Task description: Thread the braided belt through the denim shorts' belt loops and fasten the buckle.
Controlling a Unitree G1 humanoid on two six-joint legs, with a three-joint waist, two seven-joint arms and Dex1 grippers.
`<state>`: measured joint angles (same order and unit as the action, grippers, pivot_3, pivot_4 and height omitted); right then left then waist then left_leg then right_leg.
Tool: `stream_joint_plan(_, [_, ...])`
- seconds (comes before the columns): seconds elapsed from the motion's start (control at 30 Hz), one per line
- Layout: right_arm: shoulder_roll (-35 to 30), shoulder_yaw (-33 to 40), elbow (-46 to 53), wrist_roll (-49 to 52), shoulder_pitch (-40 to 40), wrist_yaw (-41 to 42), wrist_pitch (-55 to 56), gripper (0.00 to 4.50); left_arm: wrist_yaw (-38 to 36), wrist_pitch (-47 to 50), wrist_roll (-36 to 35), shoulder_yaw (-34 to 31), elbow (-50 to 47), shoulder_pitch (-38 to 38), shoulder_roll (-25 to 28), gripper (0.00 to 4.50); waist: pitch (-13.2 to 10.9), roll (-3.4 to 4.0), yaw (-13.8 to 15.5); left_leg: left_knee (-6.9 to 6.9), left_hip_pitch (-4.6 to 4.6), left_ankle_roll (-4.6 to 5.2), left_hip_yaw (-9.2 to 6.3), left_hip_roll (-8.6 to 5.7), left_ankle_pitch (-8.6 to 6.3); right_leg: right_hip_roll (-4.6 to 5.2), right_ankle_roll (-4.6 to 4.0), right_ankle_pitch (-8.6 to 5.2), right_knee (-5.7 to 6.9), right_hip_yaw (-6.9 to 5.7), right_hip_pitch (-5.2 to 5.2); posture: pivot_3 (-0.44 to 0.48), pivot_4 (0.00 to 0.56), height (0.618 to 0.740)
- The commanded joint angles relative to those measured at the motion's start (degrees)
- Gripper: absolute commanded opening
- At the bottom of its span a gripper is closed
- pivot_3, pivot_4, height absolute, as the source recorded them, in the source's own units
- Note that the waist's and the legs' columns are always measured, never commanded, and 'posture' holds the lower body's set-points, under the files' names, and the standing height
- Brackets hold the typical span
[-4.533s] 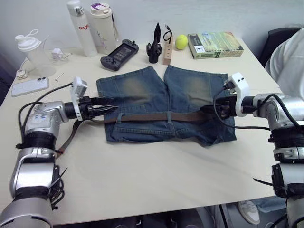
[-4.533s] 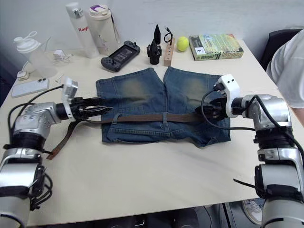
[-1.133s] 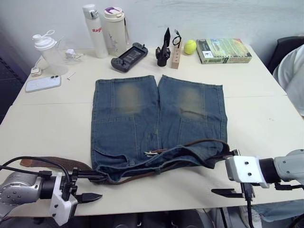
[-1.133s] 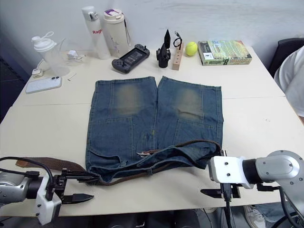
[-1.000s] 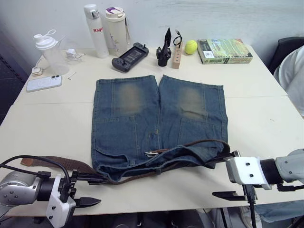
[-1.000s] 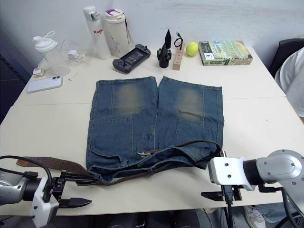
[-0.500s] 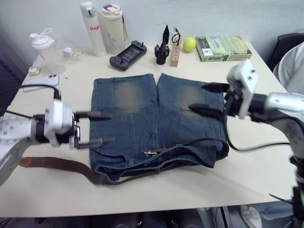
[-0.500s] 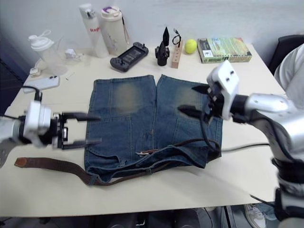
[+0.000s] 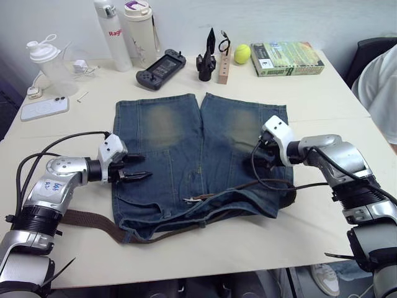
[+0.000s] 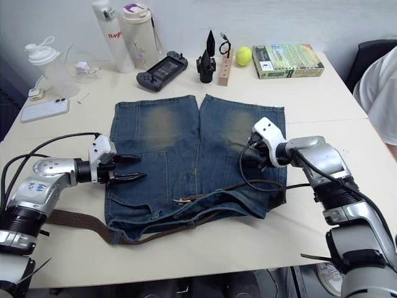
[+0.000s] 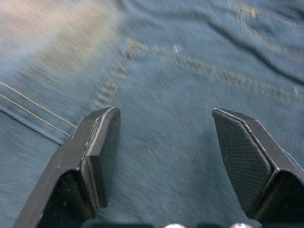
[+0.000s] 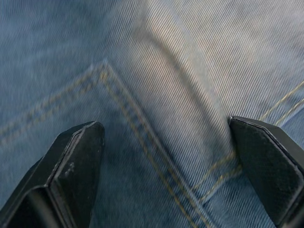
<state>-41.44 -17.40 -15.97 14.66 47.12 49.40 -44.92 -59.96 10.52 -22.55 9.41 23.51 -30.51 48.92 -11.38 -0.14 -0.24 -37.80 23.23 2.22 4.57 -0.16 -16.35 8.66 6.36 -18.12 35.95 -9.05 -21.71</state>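
The denim shorts (image 9: 180, 143) lie flat, legs pointing away, with the rumpled waistband toward me. The braided belt (image 9: 84, 218) runs along the waistband through a belt loop (image 9: 203, 222). Its brown end trails onto the table at the left, and it bulges into an arc (image 9: 273, 184) at the right. The silver buckle (image 9: 193, 200) rests mid-waistband. My left gripper (image 9: 138, 167) is open just over the shorts' left hip, with denim between its fingers (image 11: 102, 152). My right gripper (image 10: 247, 155) is open low over the right leg, above stitched seams (image 12: 142, 137).
Along the far edge stand a shaker bottle (image 9: 46, 62), two tall bottles (image 9: 127, 31), a game controller (image 9: 159, 65), a wooden block with tools (image 9: 222, 59), a tennis ball (image 9: 242, 53) and a book (image 9: 286, 58). A phone (image 9: 43, 108) lies at the left. A person sits at the right edge (image 9: 381, 93).
Both open grippers have come in from the near table edge onto the shorts: the left to the left hip, the right down onto the right leg. The belt and shorts were pulled toward me earlier and have not moved since.
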Motion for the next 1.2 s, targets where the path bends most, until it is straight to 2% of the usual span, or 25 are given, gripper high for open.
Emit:
stream_joint_plan(0.03, [0.9,-0.9,-2.8,-2.8,0.4,1.6,1.3,3.96,-4.1,-1.7,4.7,0.8,1.6,1.1,0.6,3.47,0.0,-0.04,0.0,-0.01,-0.01,0.00,-0.01,0.00,0.00,0.00,0.00,0.00,0.00,0.01,0.02,0.000,0.150,0.722])
stream_joint_plan(0.07, [1.2,-1.0,-3.4,-3.6,0.3,1.7,1.8,3.63,-4.4,-2.4,5.9,1.2,2.1,1.3,0.4,2.90,0.1,-0.06,0.0,-0.03,-0.06,0.01,-0.01,0.00,-0.01,0.01,0.00,0.00,0.00,0.01,0.08,0.000,0.150,0.722])
stream_joint_plan(0.17, [1.8,-1.5,-5.1,-5.7,0.2,2.1,3.6,2.26,-6.2,-5.8,8.9,1.8,3.0,2.0,0.0,1.77,0.2,-0.12,0.0,-0.03,-0.12,0.00,-0.03,0.01,-0.01,0.01,0.00,0.00,-0.01,0.01,0.14,0.000,0.150,0.722])
stream_joint_plan(0.27, [2.6,-1.3,-7.1,-7.3,0.8,2.2,5.0,0.79,-6.3,-7.7,11.5,2.1,4.6,1.5,-0.9,0.34,0.3,-0.20,0.0,-0.04,-0.16,0.00,-0.01,0.00,-0.01,0.01,-0.01,0.00,0.00,0.03,0.17,0.000,0.150,0.722])
stream_joint_plan(0.3, [3.1,-1.3,-7.9,-7.9,1.0,1.9,5.6,0.36,-6.2,-8.6,12.3,2.3,5.1,1.3,-1.2,0.05,0.4,-0.22,-0.1,-0.06,-0.19,0.00,-0.01,0.01,-0.01,0.02,-0.01,0.00,0.01,0.04,0.20,0.000,0.150,0.722])
stream_joint_plan(0.33, [3.5,-1.3,-8.8,-8.5,1.2,1.5,6.4,0.02,-6.0,-9.2,13.0,2.4,5.6,1.0,-1.6,0.00,0.5,-0.24,-0.1,-0.07,-0.22,0.00,-0.01,0.00,-0.01,0.03,-0.01,0.00,0.02,0.04,0.22,0.000,0.150,0.722])
stream_joint_plan(0.43, [4.5,-1.4,-11.1,-10.7,1.5,0.6,9.5,0.02,-5.5,-10.7,14.5,2.3,7.2,0.1,-2.8,0.00,1.2,-0.26,0.0,-0.10,-0.23,0.01,-0.02,0.00,-0.03,0.04,-0.01,0.01,0.04,0.05,0.24,0.000,0.150,0.722])
stream_joint_plan(0.53, [7.1,-1.1,-16.9,-13.7,2.8,-3.4,15.5,0.02,-1.9,-13.2,17.6,2.5,11.5,-2.7,-5.3,0.00,1.5,-0.25,0.0,-0.14,-0.33,0.02,-0.02,0.00,-0.04,0.07,-0.02,0.01,0.06,0.06,0.34,0.000,0.150,0.722])
stream_joint_plan(0.67, [12.3,0.0,-29.7,-17.4,7.8,-11.1,24.8,0.02,7.9,-22.2,26.9,5.3,23.4,-9.4,-8.5,0.00,1.6,-0.17,0.4,-0.11,-1.22,0.01,-0.13,-0.05,-0.12,0.19,-0.02,0.01,-0.08,-0.01,1.25,0.000,0.150,0.722])
stream_joint_plan(0.77, [14.5,0.4,-39.6,-20.3,11.8,-15.8,31.0,0.02,16.1,-27.0,32.3,6.7,32.7,-16.0,-10.3,0.00,1.7,-0.01,0.5,-0.12,-1.27,-0.06,-0.33,-0.19,-0.14,0.81,-0.06,0.02,0.11,0.11,1.22,0.000,0.150,0.722])
stream_joint_plan(0.9, [16.1,1.2,-47.2,-21.8,15.1,-19.1,35.4,0.02,25.2,-31.7,38.7,9.5,40.8,-22.2,-10.6,0.00,1.7,-0.01,0.0,-0.12,-1.10,0.01,-0.32,-0.27,-0.05,0.64,-0.06,0.02,0.52,-0.04,1.05,0.000,0.150,0.722])
stream_joint_plan(1.03, [16.9,1.9,-50.4,-22.4,16.8,-20.9,38.2,0.02,27.7,-33.9,40.1,9.6,44.6,-24.4,-11.2,0.00,1.7,-0.01,-0.6,-0.12,-1.01,0.07,-0.26,-0.27,-0.01,0.57,-0.05,0.02,0.50,-0.10,0.99,0.000,0.150,0.722])
stream_joint_plan(1.2, [17.9,3.3,-52.4,-22.5,18.2,-22.5,42.3,0.02,25.7,-36.2,39.3,8.6,45.5,-24.0,-11.7,0.00,1.6,0.02,-1.0,-0.11,-0.96,0.08,-0.29,-0.27,0.00,0.61,-0.05,0.02,0.48,-0.09,0.97,0.000,0.150,0.722])
